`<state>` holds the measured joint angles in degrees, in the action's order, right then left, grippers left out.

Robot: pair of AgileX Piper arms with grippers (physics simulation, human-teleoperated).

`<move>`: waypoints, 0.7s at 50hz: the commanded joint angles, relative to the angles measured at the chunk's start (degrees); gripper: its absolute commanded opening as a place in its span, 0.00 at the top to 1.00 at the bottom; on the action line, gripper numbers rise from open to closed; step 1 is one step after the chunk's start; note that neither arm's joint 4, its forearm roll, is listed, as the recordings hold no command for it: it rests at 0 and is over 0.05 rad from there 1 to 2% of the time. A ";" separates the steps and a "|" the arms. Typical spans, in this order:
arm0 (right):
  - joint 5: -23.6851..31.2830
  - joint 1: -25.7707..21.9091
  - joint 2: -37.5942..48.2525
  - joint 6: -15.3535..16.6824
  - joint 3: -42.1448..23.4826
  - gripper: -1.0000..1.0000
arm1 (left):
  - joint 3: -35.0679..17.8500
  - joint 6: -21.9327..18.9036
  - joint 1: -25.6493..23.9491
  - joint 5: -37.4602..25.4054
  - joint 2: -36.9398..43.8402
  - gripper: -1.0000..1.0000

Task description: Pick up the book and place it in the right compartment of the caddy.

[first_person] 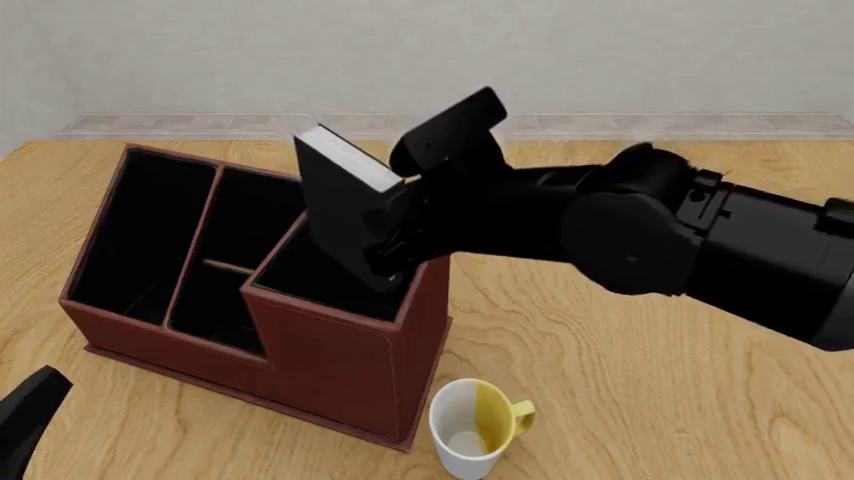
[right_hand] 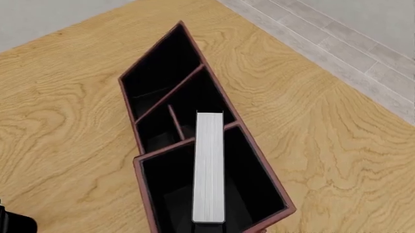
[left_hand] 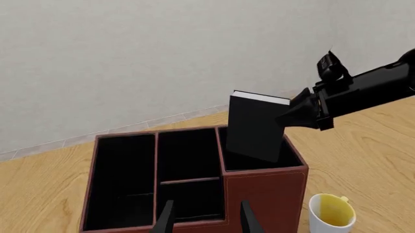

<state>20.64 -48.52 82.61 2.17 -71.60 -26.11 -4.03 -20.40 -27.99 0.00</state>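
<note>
Wooden desk (first_person: pixel 641 360), grey wall behind; right gripper (first_person: pixel 390 235) clamps thick black hardcover book (first_person: pixel 340 205), tilted, lower end inside right compartment (first_person: pixel 314 280) of reddish-brown box caddy (first_person: pixel 334 360), for lowering; left gripper (left_hand: pixel 202 218) open, empty

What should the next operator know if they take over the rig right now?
Right pincer: shut on the book, holding it tilted, its lower end already inside the right compartment of the caddy.
Left pincer: open, holding nothing, hanging at the caddy's near side, away from the book.
A mug stands on the table beside the caddy's tall end.
Done: book picked up, brought over the caddy, partly lowered into the right section.
Left: lower it the rest of the way, open the right pincer, pull the arm back without knocking the caddy or mug.
</note>
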 commanded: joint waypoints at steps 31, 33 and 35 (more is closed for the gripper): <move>-5.42 -0.05 3.13 -1.75 3.90 1.00 | 1.62 0.38 1.97 1.92 0.00 0.00; -5.76 -0.02 3.38 -1.93 4.14 1.00 | 1.60 0.44 2.01 1.91 0.00 0.00; -6.13 -0.12 3.59 -2.22 4.38 1.00 | 1.69 0.40 2.19 2.02 0.00 0.00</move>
<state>15.12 -48.26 86.08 0.12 -67.59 -25.44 -4.31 -19.70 -27.49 0.00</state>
